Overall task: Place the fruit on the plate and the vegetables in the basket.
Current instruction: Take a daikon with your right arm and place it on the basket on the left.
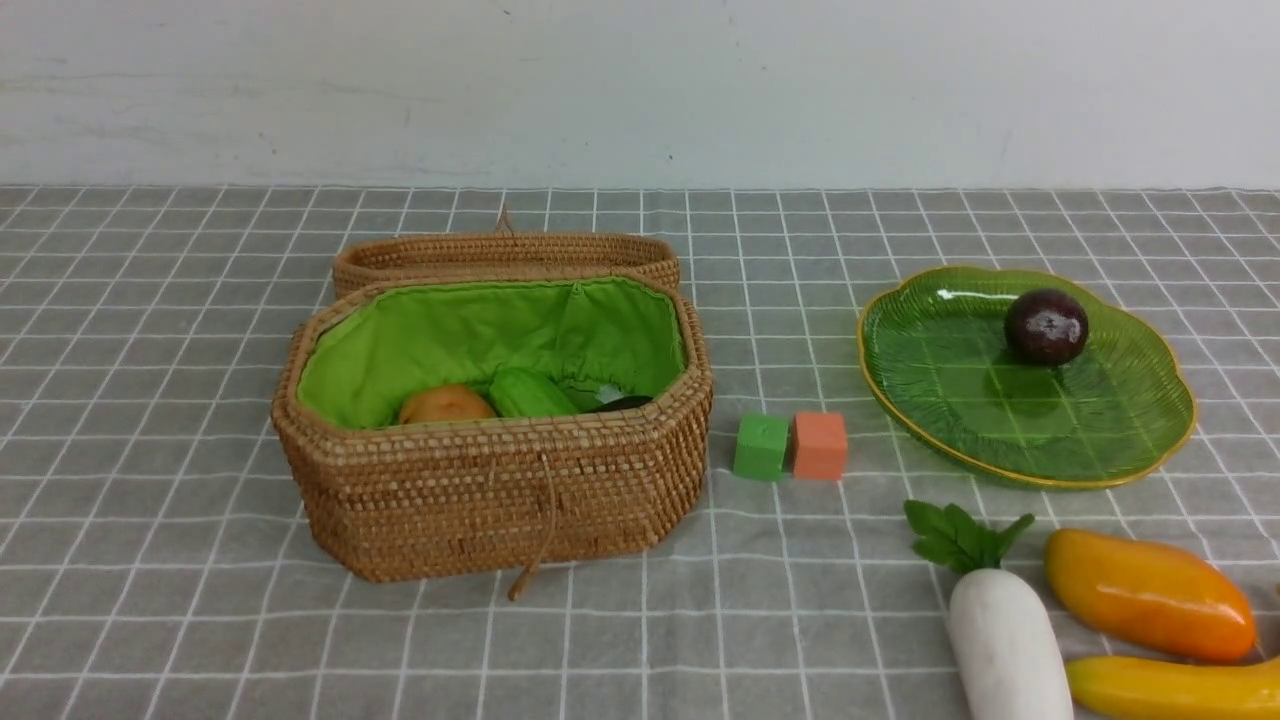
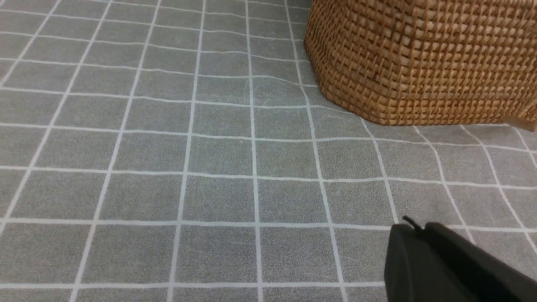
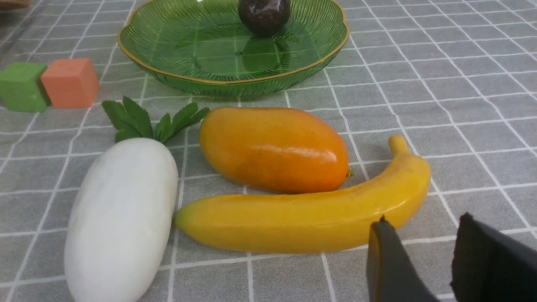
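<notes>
Shows right claw (image 3: 421, 226) parted and empty, near the stem end of the banana (image 3: 310, 218). Shows left claw (image 2: 413, 228) clenched on nothing, low over the tabletop (image 2: 209, 188) near the basket (image 1: 490, 490). Places banana just beside mango (image 3: 272, 149) and white radish (image 3: 121, 218); mangosteen (image 3: 264, 14) already on plate (image 3: 168, 25); potato (image 1: 447, 405) and cucumber (image 1: 530, 393) inside basket. Probably next: grip banana across its middle, lift clear of mango, set down on plate away from mangosteen.

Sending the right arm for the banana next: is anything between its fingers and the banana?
Nothing visible. The banana lies just ahead of the right gripper's open fingers; the mango sits beyond it.
</notes>
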`<state>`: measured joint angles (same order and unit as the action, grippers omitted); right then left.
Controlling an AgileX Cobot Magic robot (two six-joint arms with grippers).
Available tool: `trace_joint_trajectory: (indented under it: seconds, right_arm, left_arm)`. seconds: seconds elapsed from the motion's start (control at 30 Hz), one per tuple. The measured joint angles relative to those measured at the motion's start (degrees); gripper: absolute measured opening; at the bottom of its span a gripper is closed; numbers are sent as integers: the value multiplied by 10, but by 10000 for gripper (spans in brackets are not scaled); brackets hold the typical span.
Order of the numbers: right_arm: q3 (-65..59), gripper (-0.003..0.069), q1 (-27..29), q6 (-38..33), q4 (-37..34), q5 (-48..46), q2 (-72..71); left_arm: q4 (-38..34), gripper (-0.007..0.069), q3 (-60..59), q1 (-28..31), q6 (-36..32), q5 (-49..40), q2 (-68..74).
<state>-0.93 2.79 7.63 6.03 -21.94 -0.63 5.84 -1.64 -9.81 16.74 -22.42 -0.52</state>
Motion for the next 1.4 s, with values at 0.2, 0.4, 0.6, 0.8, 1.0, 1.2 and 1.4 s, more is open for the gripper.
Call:
trace_joint_trajectory:
  seconds: [0.2, 0.4, 0.6, 0.8, 1.0, 1.2, 1.4]
  right_arm:
    - [-1, 240, 0, 0, 37, 4, 0]
    - [-6, 240, 0, 0, 84, 93, 0]
    - [-6, 240, 0, 0, 86, 252, 0]
    - [-6, 240, 0, 21, 93, 419, 0]
    - [2, 240, 0, 126, 83, 494, 0]
    - [129, 240, 0, 214, 67, 410, 5]
    - [367, 240, 0, 265, 62, 161, 123]
  left_arm:
    - [0, 26, 0, 0, 0, 0, 0]
    - [0, 33, 0, 0, 0, 0, 0]
    - [0, 39, 0, 0, 0, 0, 0]
    - [0, 39, 0, 0, 0, 0, 0]
    - [0, 39, 0, 0, 0, 0, 0]
    - [0, 39, 0, 0, 0, 0, 0]
    - [0, 39, 0, 0, 0, 0, 0]
